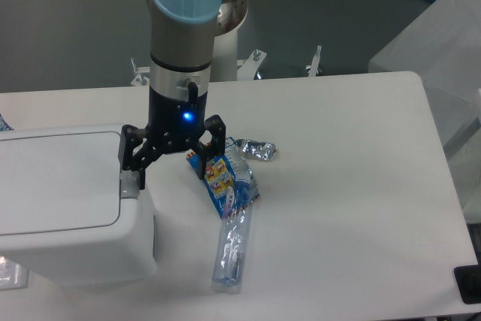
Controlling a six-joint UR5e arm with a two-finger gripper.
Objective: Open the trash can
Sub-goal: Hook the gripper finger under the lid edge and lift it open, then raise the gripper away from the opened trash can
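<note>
Camera view shows the gripper (172,162) spread wide, holding nothing, one finger by the trash can (68,208) rim; best hold still at the grey sensor panel and let the lid open by itself.

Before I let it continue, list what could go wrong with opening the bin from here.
The open end effector has one finger at the trash can's right rim; it could slip off the small grey tab. The other finger hangs high above the snack wrapper and plastic bottle, well clear of them.
</note>
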